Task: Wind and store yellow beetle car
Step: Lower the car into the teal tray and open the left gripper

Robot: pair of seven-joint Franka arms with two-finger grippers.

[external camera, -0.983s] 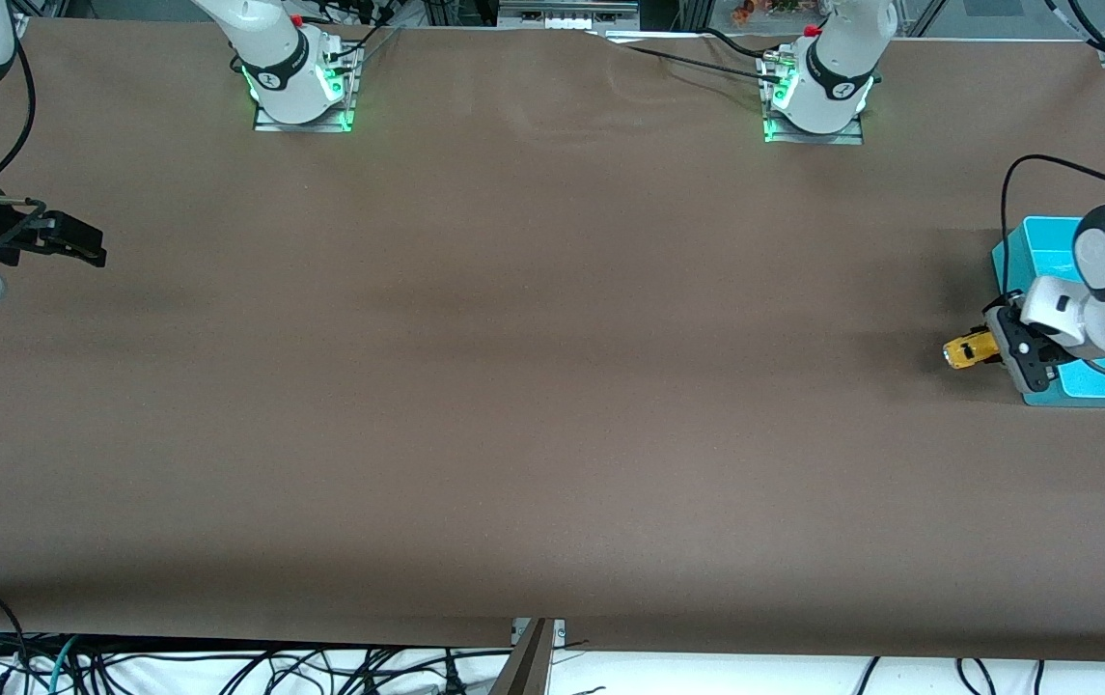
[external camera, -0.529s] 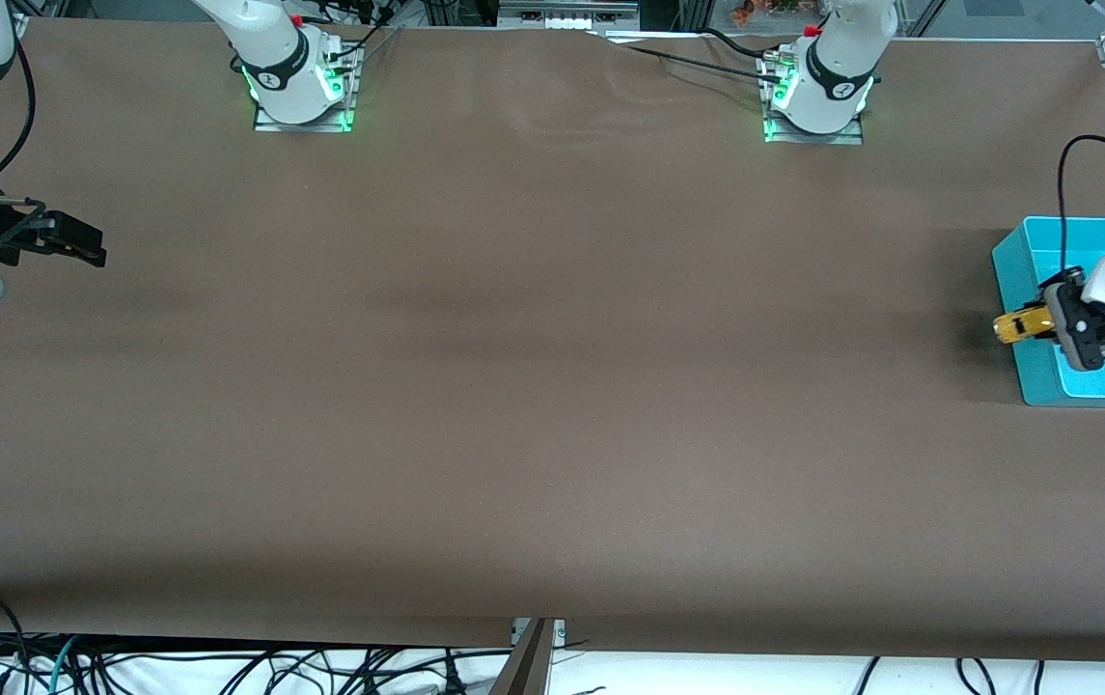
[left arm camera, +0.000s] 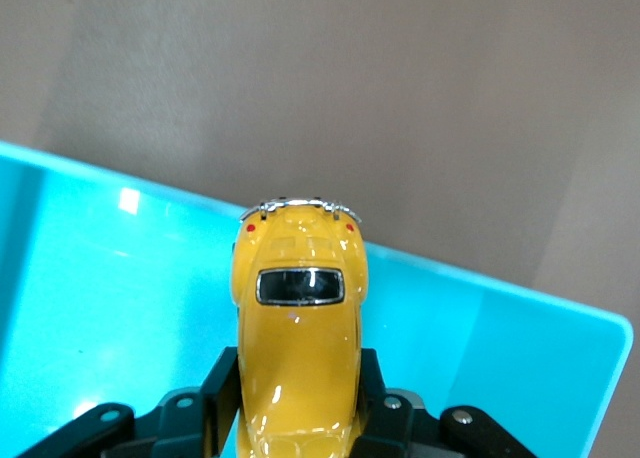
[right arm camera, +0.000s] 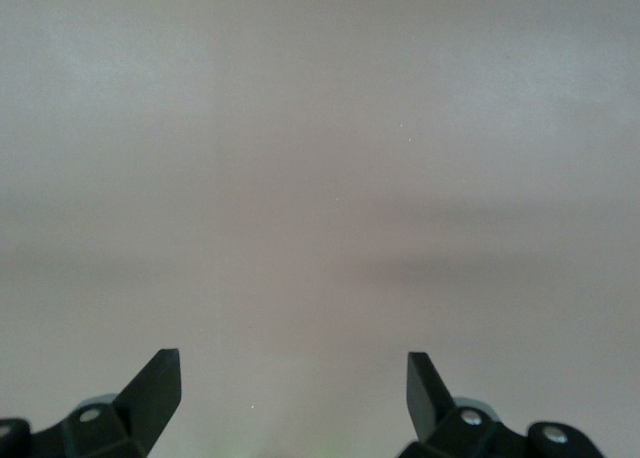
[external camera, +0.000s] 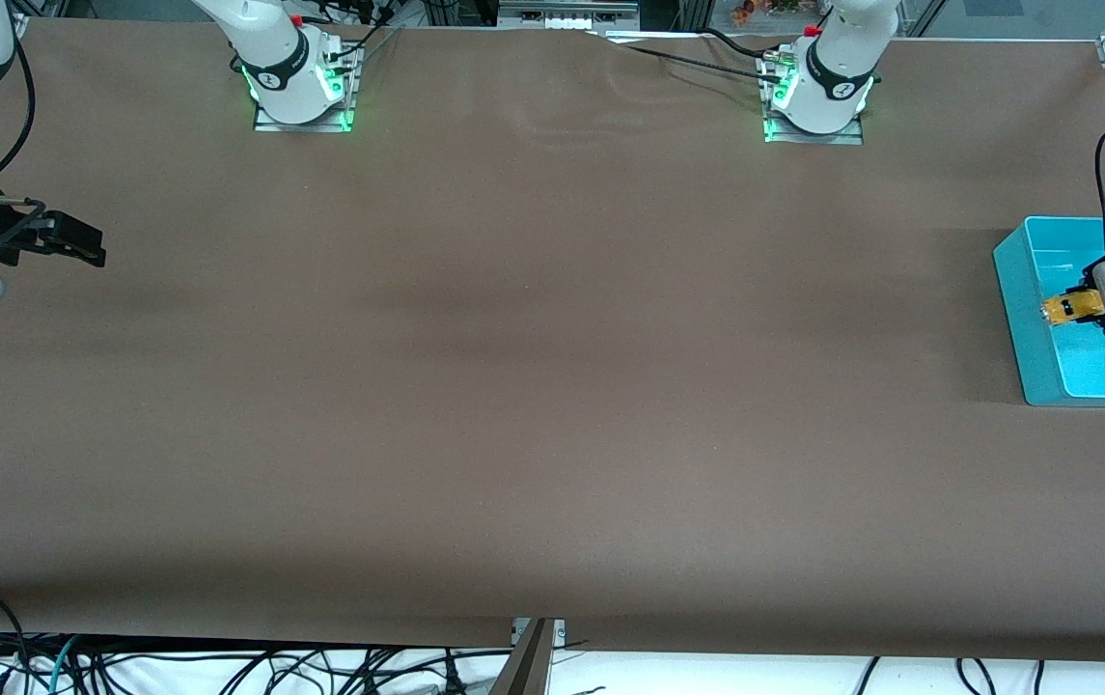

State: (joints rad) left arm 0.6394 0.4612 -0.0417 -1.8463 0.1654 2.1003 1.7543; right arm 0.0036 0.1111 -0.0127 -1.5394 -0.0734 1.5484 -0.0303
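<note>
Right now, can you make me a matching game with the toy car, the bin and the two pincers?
Things:
1. yellow beetle car
2. turquoise bin
3. left pincer
4. right pincer

States:
A. open, holding nothing, waiting at the right arm's end
B. gripped, in the air over the bin
C. shut on the car
D. resting on the table at the left arm's end

Pairs: 1-B, 2-D, 3-C, 4-A

Brown table cover [external camera: 533, 386] spans whole work surface, faintly wrinkled near arm bases. Turquoise open bin [external camera: 1020, 319] sits on it at left arm's end of table. Tangle of black cables [external camera: 224, 666] lies under table's near edge.
</note>
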